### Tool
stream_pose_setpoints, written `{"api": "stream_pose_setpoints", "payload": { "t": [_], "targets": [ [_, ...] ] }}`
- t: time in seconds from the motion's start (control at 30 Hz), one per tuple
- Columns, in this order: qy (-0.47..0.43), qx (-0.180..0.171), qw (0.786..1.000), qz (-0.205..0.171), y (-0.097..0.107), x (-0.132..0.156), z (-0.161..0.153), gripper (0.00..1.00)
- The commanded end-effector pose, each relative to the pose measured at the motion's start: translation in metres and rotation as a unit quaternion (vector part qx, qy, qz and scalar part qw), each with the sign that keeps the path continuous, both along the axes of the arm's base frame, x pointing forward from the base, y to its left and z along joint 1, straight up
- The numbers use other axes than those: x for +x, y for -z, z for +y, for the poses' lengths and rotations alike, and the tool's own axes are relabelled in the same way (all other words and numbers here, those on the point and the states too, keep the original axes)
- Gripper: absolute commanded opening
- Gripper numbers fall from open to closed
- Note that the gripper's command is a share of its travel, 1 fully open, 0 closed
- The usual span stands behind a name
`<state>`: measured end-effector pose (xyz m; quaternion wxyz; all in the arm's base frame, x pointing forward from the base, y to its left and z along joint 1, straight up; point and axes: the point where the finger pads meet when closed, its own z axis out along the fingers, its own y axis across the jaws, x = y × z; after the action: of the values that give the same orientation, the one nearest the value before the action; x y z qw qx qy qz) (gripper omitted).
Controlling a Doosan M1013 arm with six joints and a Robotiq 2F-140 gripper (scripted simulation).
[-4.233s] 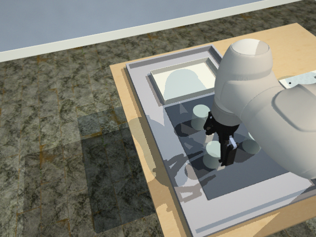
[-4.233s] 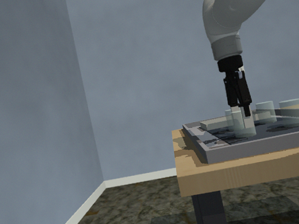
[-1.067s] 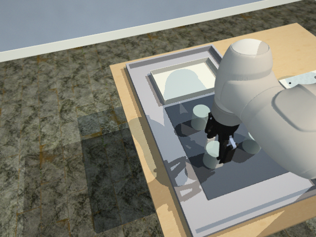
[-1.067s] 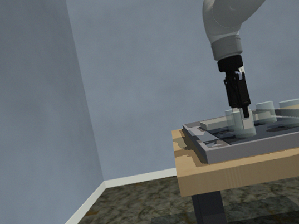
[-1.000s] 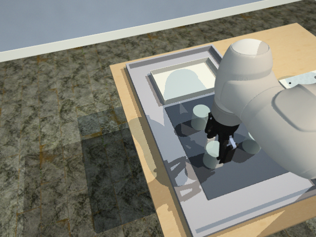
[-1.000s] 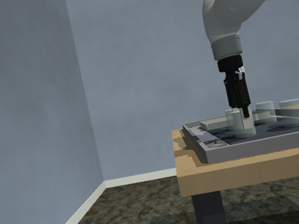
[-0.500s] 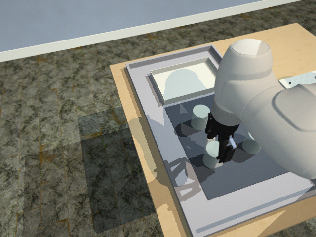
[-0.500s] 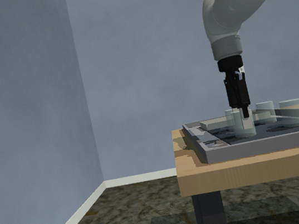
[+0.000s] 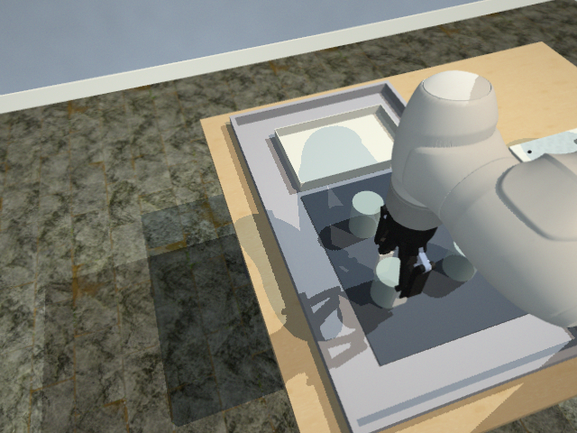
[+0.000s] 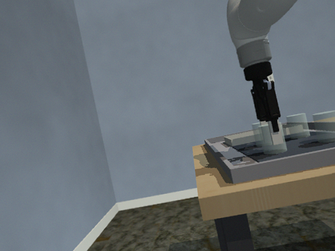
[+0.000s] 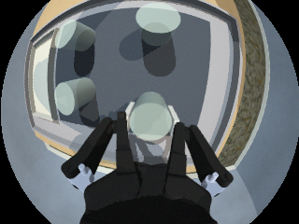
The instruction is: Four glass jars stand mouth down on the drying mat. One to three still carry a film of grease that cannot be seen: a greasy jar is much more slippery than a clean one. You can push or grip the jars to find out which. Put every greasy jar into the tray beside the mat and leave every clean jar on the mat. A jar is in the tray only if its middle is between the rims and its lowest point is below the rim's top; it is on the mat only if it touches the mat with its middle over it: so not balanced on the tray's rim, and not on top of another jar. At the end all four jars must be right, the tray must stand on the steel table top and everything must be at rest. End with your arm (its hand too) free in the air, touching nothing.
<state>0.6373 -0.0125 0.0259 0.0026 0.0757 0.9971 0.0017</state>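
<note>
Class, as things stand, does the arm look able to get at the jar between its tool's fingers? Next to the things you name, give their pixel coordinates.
Probably yes: the tool (image 9: 393,274) (image 10: 271,131) (image 11: 150,110) straddles the jar (image 9: 386,285) (image 10: 274,147) (image 11: 150,120), one finger either side, and no other jar stands between them.
</note>
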Motion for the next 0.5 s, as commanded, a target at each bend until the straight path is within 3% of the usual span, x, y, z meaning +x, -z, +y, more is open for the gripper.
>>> {"api": "stream_pose_setpoints", "payload": {
  "t": [0.0, 0.47],
  "targets": [
    [0.0, 0.0, 1.0, 0.0, 0.0, 0.0, 0.0, 0.39],
    [0.0, 0.0, 1.0, 0.0, 0.0, 0.0, 0.0, 0.36]
  ]
}}
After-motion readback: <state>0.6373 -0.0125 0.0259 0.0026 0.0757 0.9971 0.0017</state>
